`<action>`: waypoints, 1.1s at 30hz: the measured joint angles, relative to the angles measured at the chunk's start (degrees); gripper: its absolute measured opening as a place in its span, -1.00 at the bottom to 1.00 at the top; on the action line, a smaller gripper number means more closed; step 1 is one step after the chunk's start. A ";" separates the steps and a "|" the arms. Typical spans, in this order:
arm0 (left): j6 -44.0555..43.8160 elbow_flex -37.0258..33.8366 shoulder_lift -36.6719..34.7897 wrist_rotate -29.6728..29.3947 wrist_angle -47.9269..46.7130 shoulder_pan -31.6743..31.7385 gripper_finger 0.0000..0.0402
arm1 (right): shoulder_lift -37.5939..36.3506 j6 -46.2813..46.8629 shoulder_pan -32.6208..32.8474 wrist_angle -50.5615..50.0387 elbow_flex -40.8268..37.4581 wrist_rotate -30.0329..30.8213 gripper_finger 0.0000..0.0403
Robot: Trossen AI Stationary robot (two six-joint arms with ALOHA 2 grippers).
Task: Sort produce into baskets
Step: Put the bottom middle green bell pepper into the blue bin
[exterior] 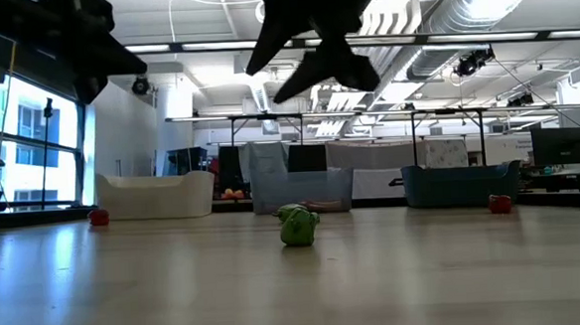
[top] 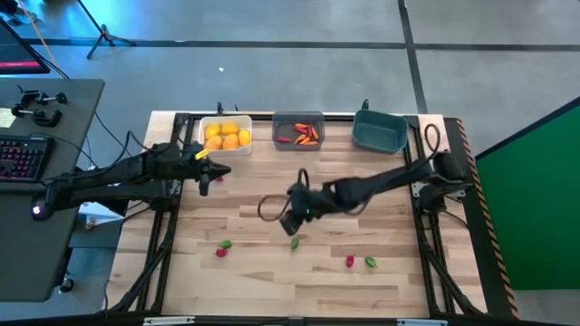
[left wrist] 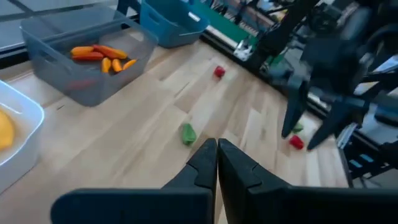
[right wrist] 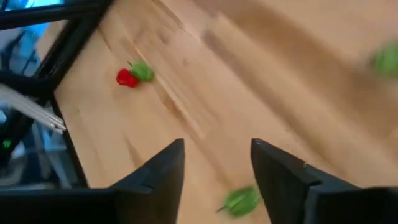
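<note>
Three bins stand along the far edge: a white one (top: 226, 135) with yellow-orange fruits, a translucent grey one (top: 298, 130) with orange-red carrot shapes, and a dark teal one (top: 380, 132). My right gripper (top: 291, 226) is open and hangs above a small green piece (top: 294, 243) that lies on the table. In the right wrist view the green piece (right wrist: 239, 200) shows between my open fingers. My left gripper (top: 207, 177) is shut and empty, in front of the white bin and above a red piece (top: 205, 187) on the table.
More loose pieces lie on the wood: a red and green pair (top: 222, 247) near the front left and a red piece (top: 350, 261) beside a green one (top: 371, 262) near the front right. A dark frame runs round the table's edges (top: 426, 235). A desk with a keyboard (top: 23, 158) stands to the left.
</note>
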 joint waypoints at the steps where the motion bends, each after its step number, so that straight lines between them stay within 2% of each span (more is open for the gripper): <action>1: -0.04 -0.01 -0.31 -0.02 0.00 -0.27 -1.00 | 0.60 3.58 1.02 -0.32 0.00 0.47 -0.11; 6: 0.34 -0.01 -0.70 -0.37 0.16 -0.63 -1.00 | 4.60 17.58 4.46 -2.45 0.00 1.50 0.08; 13: 0.96 -0.01 -0.69 -0.47 0.09 -0.61 -1.00 | 10.70 28.06 6.68 -4.26 -0.02 2.95 0.10; 21: 0.74 -0.01 -0.67 -0.47 0.05 -0.61 -1.00 | 11.73 33.96 8.34 -4.02 -0.02 2.29 0.08; 33: 0.74 -0.01 -0.58 -1.32 -0.27 -0.61 -1.00 | 15.35 36.68 9.28 0.09 0.11 1.09 -0.14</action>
